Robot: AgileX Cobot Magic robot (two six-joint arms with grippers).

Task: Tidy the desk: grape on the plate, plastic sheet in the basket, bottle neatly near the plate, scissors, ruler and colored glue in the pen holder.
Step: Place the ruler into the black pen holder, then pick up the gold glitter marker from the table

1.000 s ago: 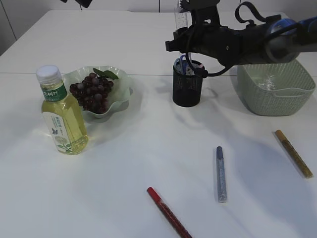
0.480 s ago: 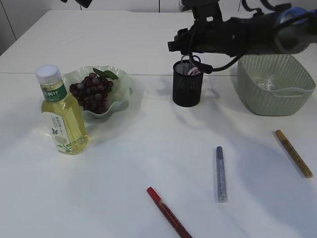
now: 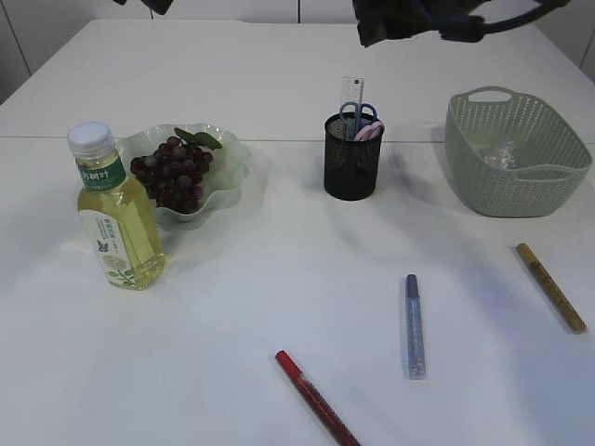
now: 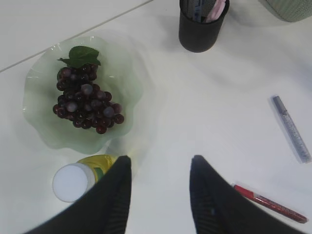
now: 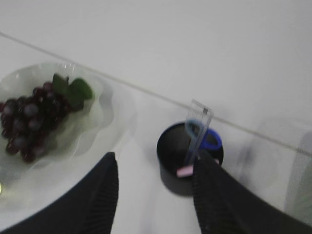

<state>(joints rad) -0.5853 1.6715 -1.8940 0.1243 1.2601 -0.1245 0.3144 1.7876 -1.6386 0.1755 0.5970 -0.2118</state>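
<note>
Right wrist view, right gripper (image 5: 153, 187) spread and empty above black pen holder (image 5: 189, 148) with clear ruler (image 5: 197, 131) and scissors (image 5: 208, 141), grapes (image 5: 29, 119) on plate (image 5: 100, 105) to its left, left gripper (image 4: 158, 195) spread, bottle (image 4: 78, 178) beneath its left finger, 3 glue pens (image 3: 415, 325) on table.

Open jaws frame the pen holder (image 5: 187, 156) holding ruler (image 5: 197, 129) and scissors (image 5: 207, 140), grapes (image 5: 29, 119) left.

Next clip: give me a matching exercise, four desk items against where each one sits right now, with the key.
Items:
1. grape bunch
2. ruler
3. bottle
4. red glue pen

Places:
A. lying loose on the table, nearest the camera
B. standing upright beside the plate
C. on the plate
D. upright in the pen holder

Pairs: 1-C, 2-D, 3-B, 4-A
</note>
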